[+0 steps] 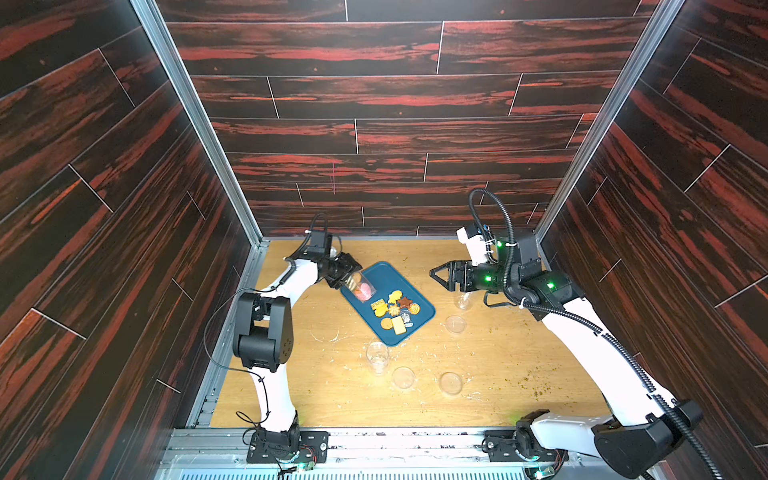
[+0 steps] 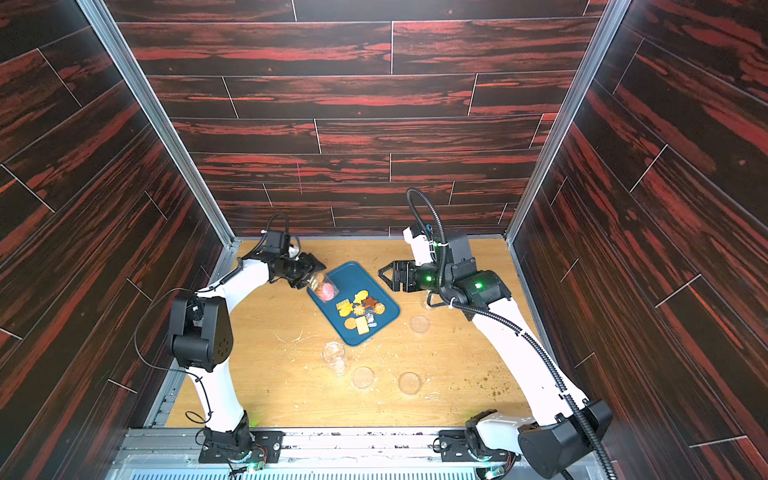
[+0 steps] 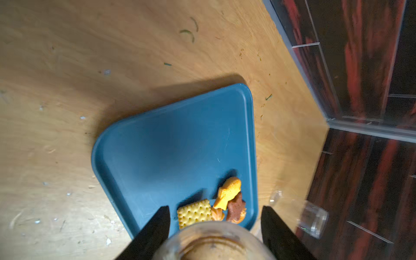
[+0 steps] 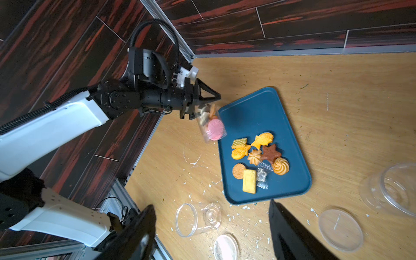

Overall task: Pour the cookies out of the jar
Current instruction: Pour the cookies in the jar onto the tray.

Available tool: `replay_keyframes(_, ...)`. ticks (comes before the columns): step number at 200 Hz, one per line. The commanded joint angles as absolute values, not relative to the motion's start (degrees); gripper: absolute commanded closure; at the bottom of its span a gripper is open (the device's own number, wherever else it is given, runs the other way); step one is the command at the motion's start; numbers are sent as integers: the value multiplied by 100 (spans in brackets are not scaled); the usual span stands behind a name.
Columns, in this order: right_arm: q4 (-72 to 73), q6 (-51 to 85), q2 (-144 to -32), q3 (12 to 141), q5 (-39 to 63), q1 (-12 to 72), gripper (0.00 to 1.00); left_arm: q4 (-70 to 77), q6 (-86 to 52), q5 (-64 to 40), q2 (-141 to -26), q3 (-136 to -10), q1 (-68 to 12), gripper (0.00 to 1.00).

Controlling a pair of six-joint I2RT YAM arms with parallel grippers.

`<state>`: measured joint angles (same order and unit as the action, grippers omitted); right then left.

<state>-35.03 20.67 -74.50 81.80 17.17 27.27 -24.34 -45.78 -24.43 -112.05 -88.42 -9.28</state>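
Observation:
A clear jar hangs tilted, mouth down, over the far-left corner of a blue tray. My left gripper is shut on the jar's base. Pink rounds and a pretzel are still inside it. Several cookies lie in a cluster on the tray. My right gripper hovers open and empty to the right of the tray.
A small clear crinkled packet lies among the cookies. An empty clear jar lies on the wooden table in front of the tray, with clear lids nearby. Another clear jar sits under my right arm. Crumbs litter the table.

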Motion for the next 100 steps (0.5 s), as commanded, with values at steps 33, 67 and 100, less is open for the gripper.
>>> replay_keyframes(33, -3384, 2224, -7588, 8309, 1884, 2742, 18, -3977, -3235, -1413, -11577, -10574, -1502, 41)
replay_keyframes(67, -3314, 2180, -7457, 8140, 1811, 2742, 18, -3240, -3075, -1150, -11232, -9914, -1665, 41)
replay_keyframes(100, -3556, 2316, -7703, 8189, 1903, 2738, 18, -2952, -3509, -1594, -11113, -9683, -1663, 41)
